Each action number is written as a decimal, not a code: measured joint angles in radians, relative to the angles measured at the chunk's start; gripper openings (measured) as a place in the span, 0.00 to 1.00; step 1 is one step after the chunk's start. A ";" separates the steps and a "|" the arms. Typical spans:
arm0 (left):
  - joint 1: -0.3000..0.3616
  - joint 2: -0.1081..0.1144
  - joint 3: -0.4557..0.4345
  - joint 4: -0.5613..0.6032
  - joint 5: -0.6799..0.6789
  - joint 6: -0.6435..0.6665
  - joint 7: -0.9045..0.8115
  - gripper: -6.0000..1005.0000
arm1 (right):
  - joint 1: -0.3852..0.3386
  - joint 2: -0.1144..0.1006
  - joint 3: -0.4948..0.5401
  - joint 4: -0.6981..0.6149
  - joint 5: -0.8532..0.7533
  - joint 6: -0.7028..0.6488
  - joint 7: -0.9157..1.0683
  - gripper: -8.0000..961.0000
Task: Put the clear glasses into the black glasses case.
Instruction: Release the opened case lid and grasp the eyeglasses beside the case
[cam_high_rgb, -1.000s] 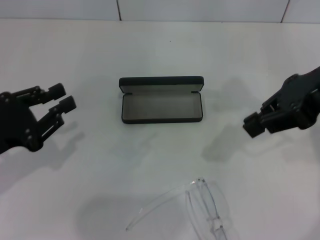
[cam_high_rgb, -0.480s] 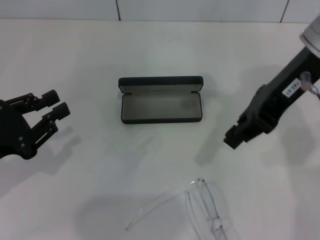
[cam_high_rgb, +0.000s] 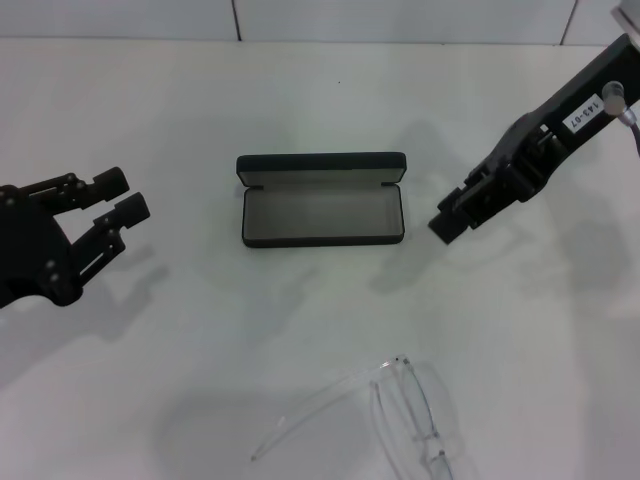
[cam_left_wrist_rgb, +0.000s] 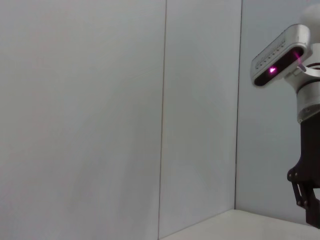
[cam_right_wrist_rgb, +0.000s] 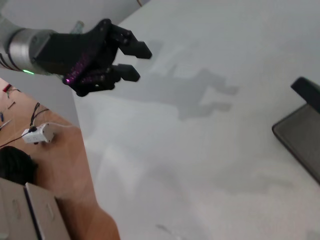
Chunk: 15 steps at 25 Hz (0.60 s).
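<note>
The black glasses case (cam_high_rgb: 322, 200) lies open at the middle of the white table, with its grey lining showing and its lid standing up at the far side. One corner of the black glasses case (cam_right_wrist_rgb: 301, 135) shows in the right wrist view. The clear glasses (cam_high_rgb: 408, 415) lie at the near edge, right of centre, with one temple arm stretched out to the left. My left gripper (cam_high_rgb: 120, 197) hovers open and empty well to the left of the case. That same left gripper (cam_right_wrist_rgb: 139, 62) appears in the right wrist view. My right gripper (cam_high_rgb: 447, 222) hangs just off the case's right end.
A white wall (cam_high_rgb: 400, 18) runs along the back of the table (cam_high_rgb: 200, 330). The right wrist view shows the table's left edge, with a wooden surface (cam_right_wrist_rgb: 55, 175) carrying cables beyond it. The left wrist view shows the wall and my right arm's wrist camera (cam_left_wrist_rgb: 277, 56).
My right arm has swung left and then away from me, ending beside the case's right end. The left gripper has drifted only slightly. Case and glasses have not moved.
</note>
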 joint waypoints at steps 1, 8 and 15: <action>-0.002 0.000 0.000 0.000 0.000 0.000 0.000 0.30 | 0.011 -0.002 -0.004 0.014 -0.006 -0.007 0.012 0.23; -0.023 0.000 0.000 0.000 0.001 -0.004 0.000 0.30 | 0.136 0.020 -0.032 0.175 -0.162 -0.039 0.103 0.40; -0.037 0.000 0.000 -0.001 0.001 -0.007 0.000 0.30 | 0.157 0.040 -0.069 0.255 -0.194 0.017 0.206 0.61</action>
